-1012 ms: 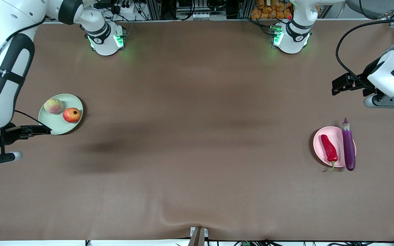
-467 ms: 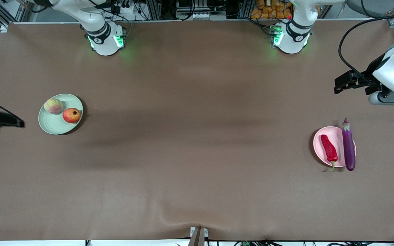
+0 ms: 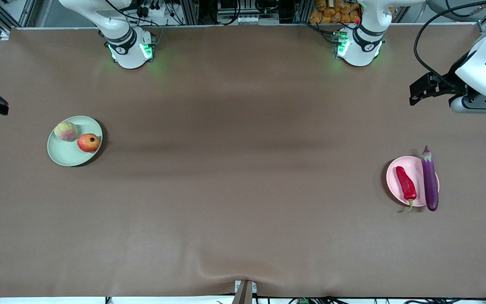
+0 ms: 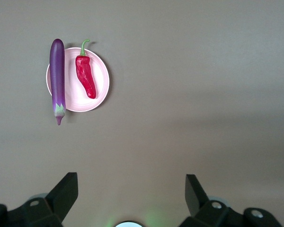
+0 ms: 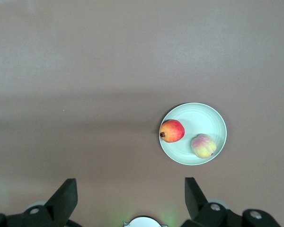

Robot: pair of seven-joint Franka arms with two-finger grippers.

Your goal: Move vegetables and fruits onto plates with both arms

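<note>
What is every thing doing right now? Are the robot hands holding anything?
Peach: lying on the green plate.
Pomegranate: on the green plate beside the peach.
Green plate: holds both fruits.
Chili: lying on the pink plate.
Eggplant: across the pink plate's edge.
Pink plate: holds both vegetables.
Left hand: open, empty.
Right hand: open, empty.

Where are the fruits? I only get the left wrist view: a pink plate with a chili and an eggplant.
Observer: The peach and the pomegranate sit on a green plate toward the right arm's end of the table.
Visitor: Is the other gripper carrying anything?
Observer: No. The right gripper is open and empty, up over that end.
Visitor: And mine?
Observer: The left gripper, also open, hangs over the left arm's end.
</note>
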